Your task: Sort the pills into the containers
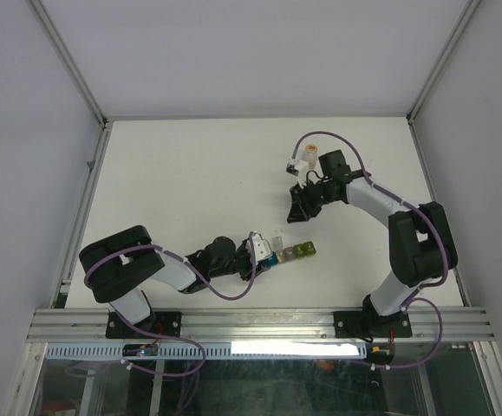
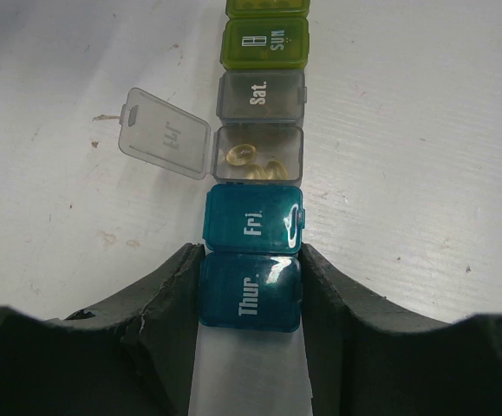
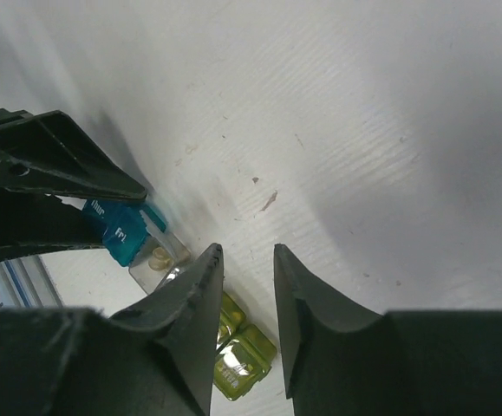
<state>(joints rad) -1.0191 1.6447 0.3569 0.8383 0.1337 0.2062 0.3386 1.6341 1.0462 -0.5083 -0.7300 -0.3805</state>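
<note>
Within the left end effector [image 2: 251,264] the blue end of the containers [image 2: 252,221] is clamped (pills [image 2: 252,161] are seen two compartments beyond); the right end effector [image 3: 244,260] is held apart, empty.

On the containers [image 2: 296,152] we read "Thur." on the blue lid [image 2: 251,293], "Fri." on the teal lid [image 2: 252,218], "Sat." on the grey lid [image 2: 261,95] and "SUN" on the green lid [image 2: 265,43].

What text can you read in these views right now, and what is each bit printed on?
"Thur." – blue lid of the containers
"Fri." – teal lid
"Sat." – closed grey lid
"SUN" – olive lid, beside a small box symbol
Lettering on the open clear lid is seen from behind and is unreadable.
The yellow-green lid is cut off, and no text shows.
</note>
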